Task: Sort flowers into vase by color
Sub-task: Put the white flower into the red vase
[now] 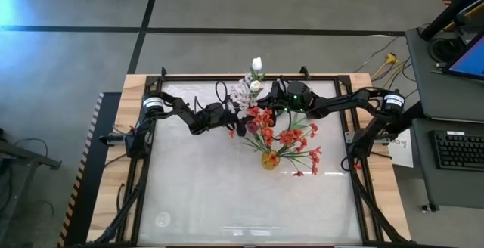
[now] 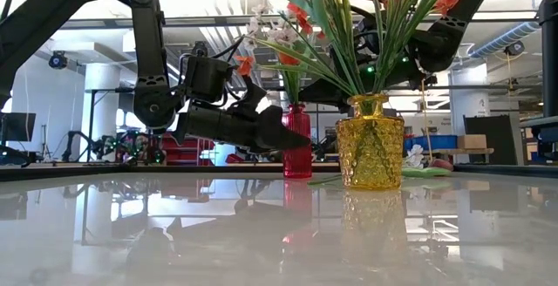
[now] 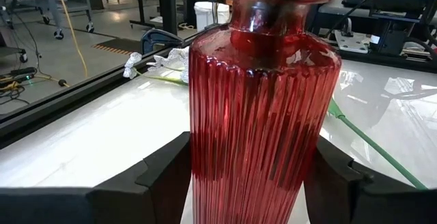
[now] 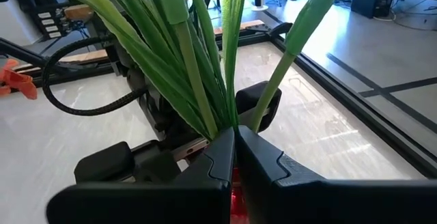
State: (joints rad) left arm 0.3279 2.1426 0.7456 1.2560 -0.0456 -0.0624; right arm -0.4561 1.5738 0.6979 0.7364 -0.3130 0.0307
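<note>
While both arms reach in from the side edges of the worktop (image 1: 189, 195) in the high view, the left gripper (image 1: 239, 121) and the right gripper (image 1: 261, 106) meet near the middle of its far edge, among white flowers (image 1: 256, 65) and red-orange blossoms (image 1: 263, 118). A yellow vase (image 1: 271, 159) full of red-orange flowers (image 1: 302, 136) stands just nearer, toward the worktop's centre.

Seen from the low view, the left gripper (image 2: 292, 136) lies level with the red vase (image 2: 297, 143), its dark fingers reaching to the glass. The yellow vase (image 2: 370, 141) stands beside it with green stems (image 2: 344, 33) fanning upward.

From the left wrist view, the ribbed red vase (image 3: 263, 108) stands upright between that gripper's two fingers (image 3: 160, 176), which are spread wide and sit against its sides. A white flower (image 3: 158, 61) lies on the worktop behind, near the far edge.

From the right wrist view, the right gripper (image 4: 234, 145) has its fingers pressed together, pinching green stems (image 4: 198, 67) directly above the red vase's mouth (image 4: 236, 200).
</note>
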